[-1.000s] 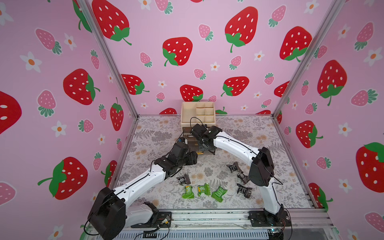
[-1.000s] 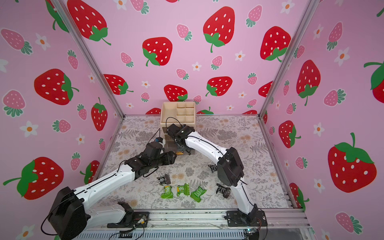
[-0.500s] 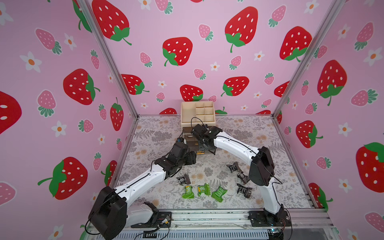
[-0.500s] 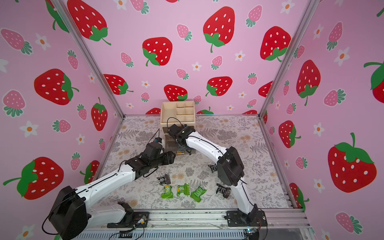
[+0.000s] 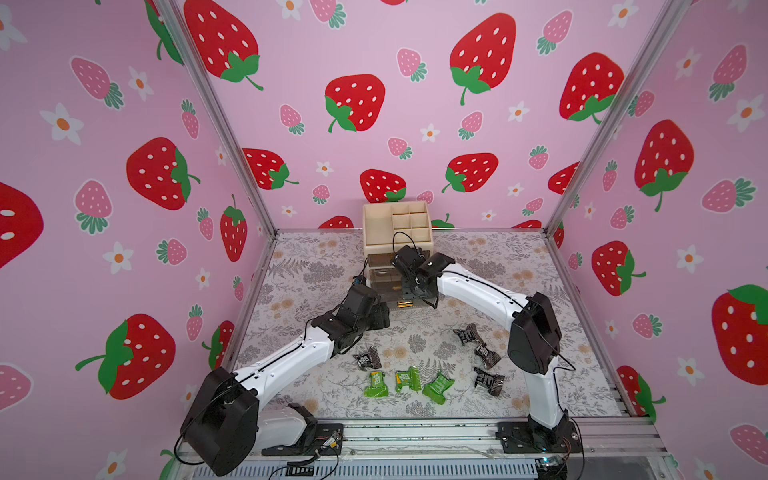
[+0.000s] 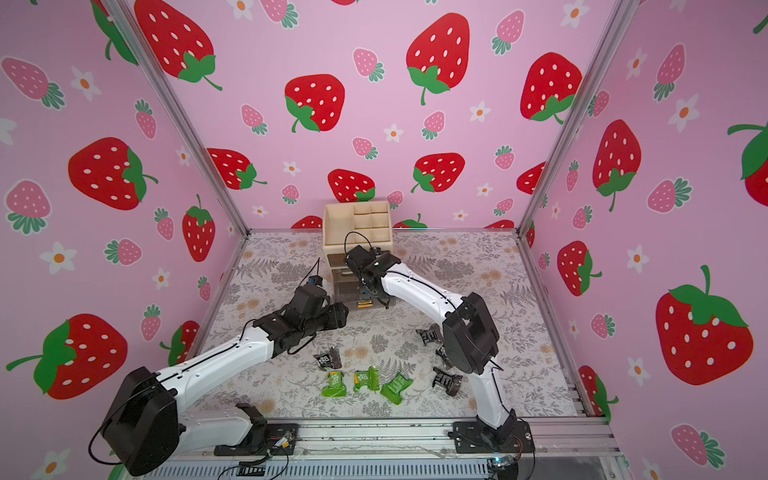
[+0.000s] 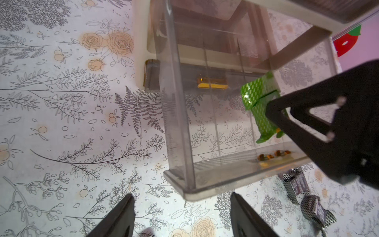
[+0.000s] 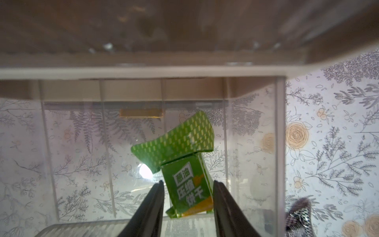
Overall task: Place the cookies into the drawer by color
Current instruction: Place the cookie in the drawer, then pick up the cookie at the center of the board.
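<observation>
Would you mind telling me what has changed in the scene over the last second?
Almost nothing visibly moved. The right claw hangs over the pulled-out drawer with a green cookie in the drawer below it; its fingers opened slightly. The open left claw and the loose green cookies and black cookies on the table stayed put.

Four green cookies [image 5: 408,379]: three on the mat [image 5: 316,266], one in the open drawer [image 7: 180,123]. Four black cookies [image 5: 485,354]. One beige organizer [image 5: 376,228].
</observation>
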Motion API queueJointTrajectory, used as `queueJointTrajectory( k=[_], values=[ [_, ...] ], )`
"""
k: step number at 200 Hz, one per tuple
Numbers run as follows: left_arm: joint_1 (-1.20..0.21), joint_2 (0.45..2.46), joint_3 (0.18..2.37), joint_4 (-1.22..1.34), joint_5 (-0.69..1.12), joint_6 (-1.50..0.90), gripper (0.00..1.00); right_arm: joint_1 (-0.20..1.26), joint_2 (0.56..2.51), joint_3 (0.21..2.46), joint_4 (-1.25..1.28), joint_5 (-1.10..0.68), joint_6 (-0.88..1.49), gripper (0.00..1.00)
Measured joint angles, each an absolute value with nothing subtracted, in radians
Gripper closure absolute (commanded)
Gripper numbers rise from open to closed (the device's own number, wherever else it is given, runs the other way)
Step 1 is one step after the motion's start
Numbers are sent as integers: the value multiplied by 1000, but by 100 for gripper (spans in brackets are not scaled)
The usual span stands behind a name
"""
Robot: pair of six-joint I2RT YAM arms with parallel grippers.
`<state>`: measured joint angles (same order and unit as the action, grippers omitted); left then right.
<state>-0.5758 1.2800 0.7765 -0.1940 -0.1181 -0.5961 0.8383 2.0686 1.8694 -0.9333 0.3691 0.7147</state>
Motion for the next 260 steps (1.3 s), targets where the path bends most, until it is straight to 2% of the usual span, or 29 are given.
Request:
queueJointTrajectory(
  k=[62,100,158,196,200,214,260],
  values=[
    [-560,1315,786,-213,-141,-589,24,839,2089,1914,-991,375,710,56],
    [-530,1316,805,-229,-146,-582,25,844,2053,1864,-931,350,685,50],
    [-510,1272,812,-265,-148,-580,26,850,1789,1611,-722,249,646,49],
    [-511,1154,804,-304,-121,-591,26,851,1645,1465,-616,199,627,49],
    [-513,1138,801,-307,-115,-593,26,851,1631,1446,-607,194,625,45],
    [-522,1076,782,-323,-97,-604,27,851,1577,1375,-579,177,619,44],
    [-696,929,734,-489,-116,-667,25,859,1386,1147,-511,95,600,37]
  ],
)
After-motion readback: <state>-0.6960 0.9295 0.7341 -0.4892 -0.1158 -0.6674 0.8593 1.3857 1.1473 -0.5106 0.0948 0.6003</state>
